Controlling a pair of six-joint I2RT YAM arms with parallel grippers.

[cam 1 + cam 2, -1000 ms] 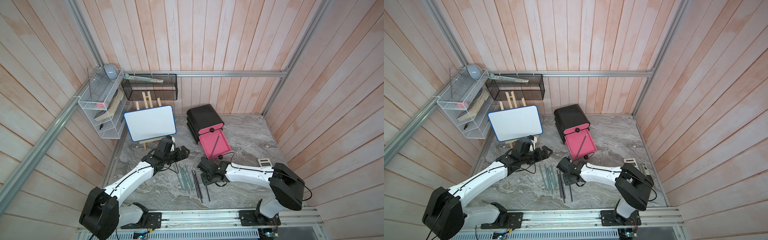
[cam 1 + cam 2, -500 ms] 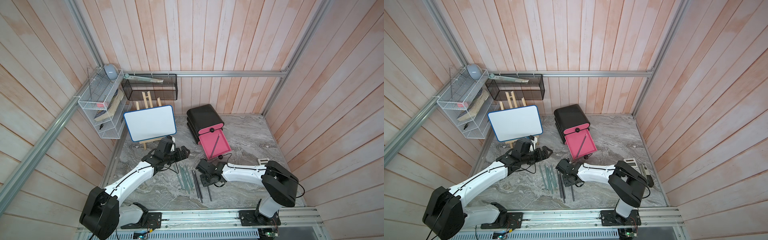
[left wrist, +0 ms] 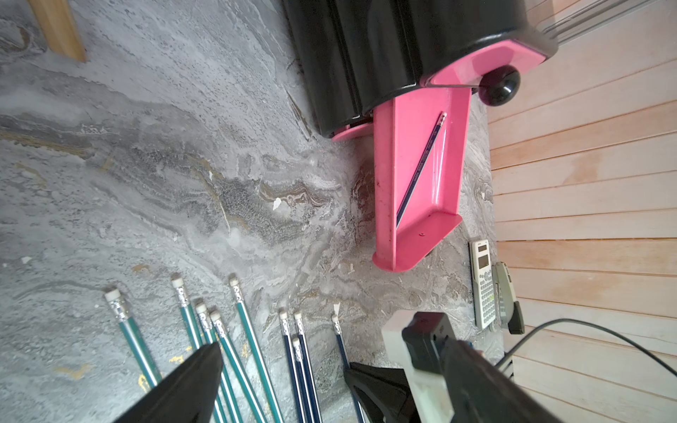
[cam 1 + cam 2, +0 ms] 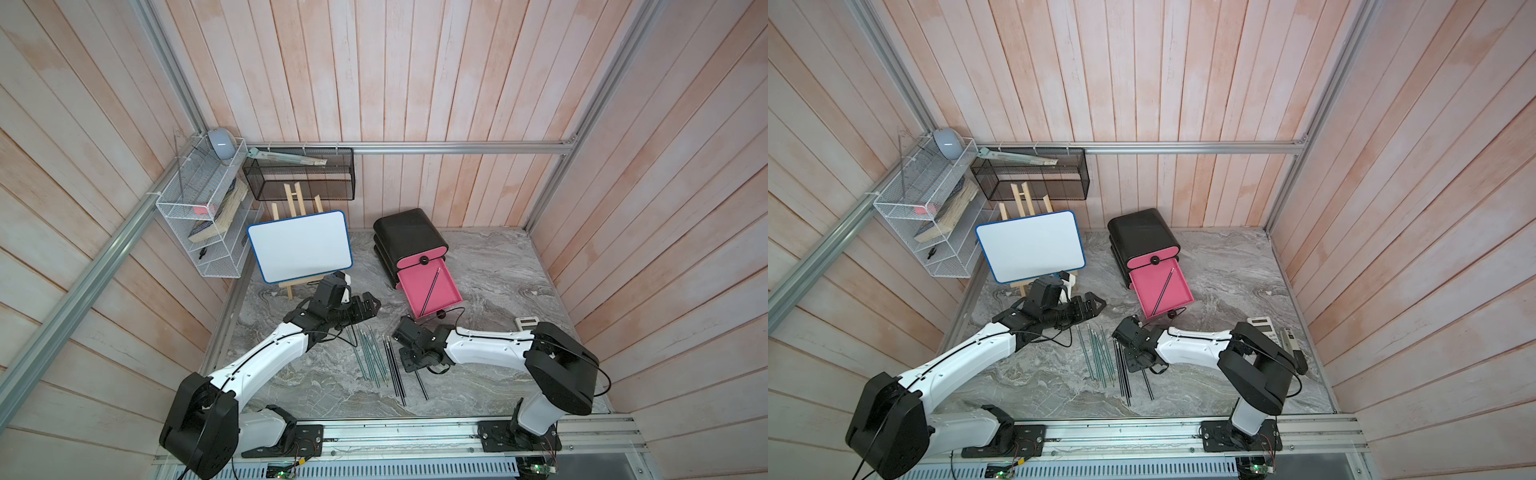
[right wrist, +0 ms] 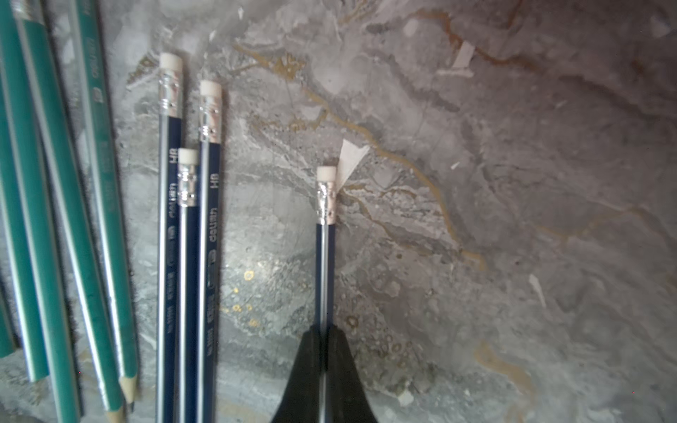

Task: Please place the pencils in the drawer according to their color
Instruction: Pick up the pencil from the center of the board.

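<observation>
Right gripper (image 5: 322, 331) pinches one dark blue pencil with silver ferrule (image 5: 325, 256), which lies on the grey marble table (image 5: 513, 219) in front of the small black cabinet with pink drawers (image 4: 409, 232). Its pulled-out pink tray (image 4: 446, 289) holds one dark pencil (image 4: 431, 291). Left gripper (image 3: 282, 360) is spread above the teal-green pencils (image 3: 249, 329), also in front of the cabinet.

Worktop (image 4: 503, 266), grey marble pattern. On it: black drawer cabinet (image 4: 409, 232); wooden easel (image 4: 293, 198) bearing whiteboard (image 4: 299, 245); calculator (image 4: 1262, 326); teal pencils (image 4: 368, 353); three dark pencils (image 5: 187, 238) together; single dark pencil (image 5: 325, 256) just beside.
</observation>
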